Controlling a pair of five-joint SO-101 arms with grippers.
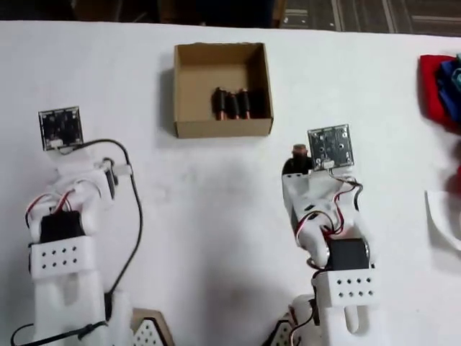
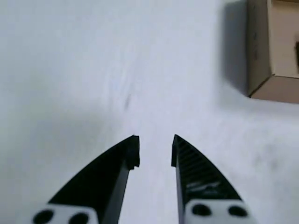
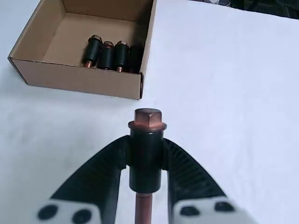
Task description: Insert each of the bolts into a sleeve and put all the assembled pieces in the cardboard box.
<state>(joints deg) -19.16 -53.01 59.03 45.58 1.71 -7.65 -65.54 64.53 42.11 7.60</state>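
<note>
Looks like the robot is working on the drop-off step for one piece. The right gripper (image 3: 145,148) is pinching a black sleeve (image 3: 145,163) with a copper bolt (image 3: 147,120) already pushed through it. In the high view that piece is hanging right of centre, below and to the right of the cardboard box (image 1: 223,128), which is sitting at upper centre on the white table (image 1: 216,238). The left gripper (image 2: 154,150) is hovering over bare table at the left side, fingers spread and nothing between them. The next move is probably calling for the right arm to carry the piece up and left over the open box, clear the near wall (the shank poking out behind the fingers could be snagging the rim) and let go beside the finished pieces (image 1: 230,104) lying in the box's right half. As for the hard-to-see bits, the high view is showing three pieces in there, while the right wrist view is hinting at a fourth dark one against the wall, so the count is looking unclear. The shank's far end is getting cut off at the frame edge, and so is the red and blue stuff (image 1: 439,79) at the far right of the high view.
</note>
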